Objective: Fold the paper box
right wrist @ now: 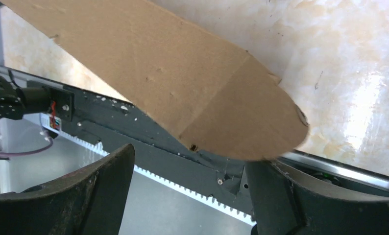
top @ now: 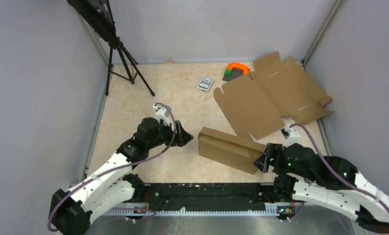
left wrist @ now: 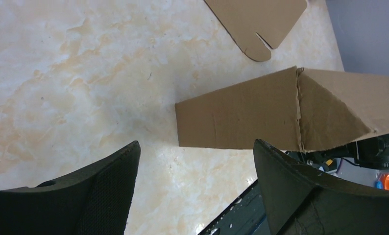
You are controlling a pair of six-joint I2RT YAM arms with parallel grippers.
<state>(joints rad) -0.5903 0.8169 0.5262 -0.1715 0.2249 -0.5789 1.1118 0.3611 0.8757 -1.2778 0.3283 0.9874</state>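
Observation:
The paper box lies on the table as a low, partly folded brown cardboard shape, slanting from upper left to lower right. My left gripper is open just left of the box's left end, not touching it; in the left wrist view the box lies just beyond that gripper. My right gripper is open at the box's right end. The right wrist view has a rounded flap of the box reaching over the right fingertip, and nothing is pinched between the jaws of that gripper.
A second flat cardboard blank lies spread at the back right, its edge visible beyond the box. A small grey card pack and an orange and green item sit at the back. A tripod stands back left. A black rail runs along the near edge.

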